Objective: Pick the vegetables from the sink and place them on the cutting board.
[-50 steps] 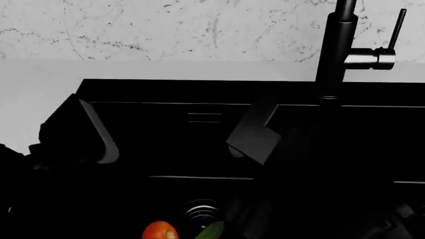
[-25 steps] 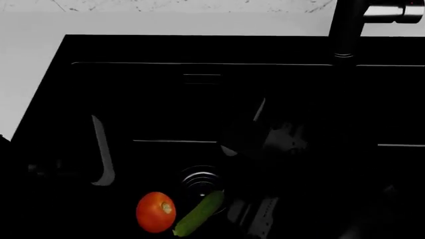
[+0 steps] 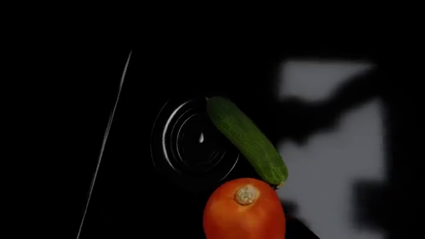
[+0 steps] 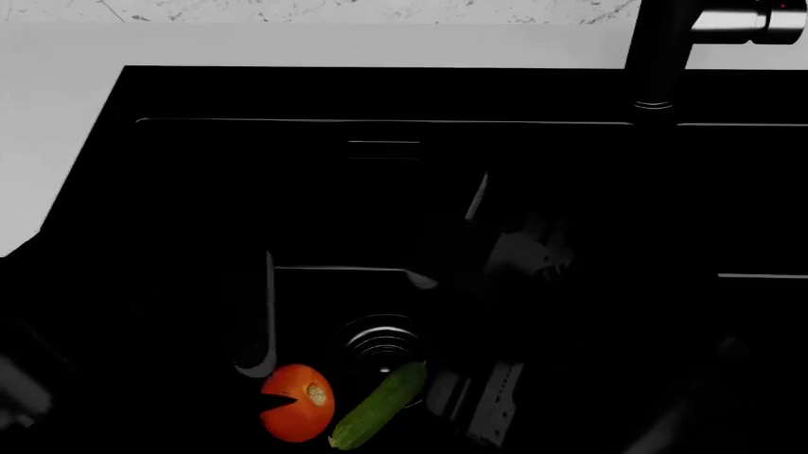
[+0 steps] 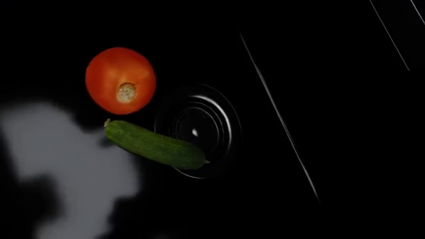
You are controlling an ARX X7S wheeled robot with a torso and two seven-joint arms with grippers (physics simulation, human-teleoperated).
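Nearest: tomato (image 4: 298,404) and cucumber (image 4: 377,406) lie on the black floor of the sink (image 4: 189,170), tomato left, cucumber just to its right, angled. Whether they touch, cannot tell. The cucumber's far end overlaps the ridged metal drain (image 4: 382,342).

Left gripper (image 4: 259,331) hangs dark just above the tomato; its spread cannot be told. Right gripper (image 4: 486,397) sits just right of the cucumber; opening likewise unreadable against the black.

Farther back: sink's rear wall, then pale grey worktop (image 4: 76,113) along the left and far edges. Dark faucet (image 4: 659,57) stands far right. Marbled wall (image 4: 316,9) behind.
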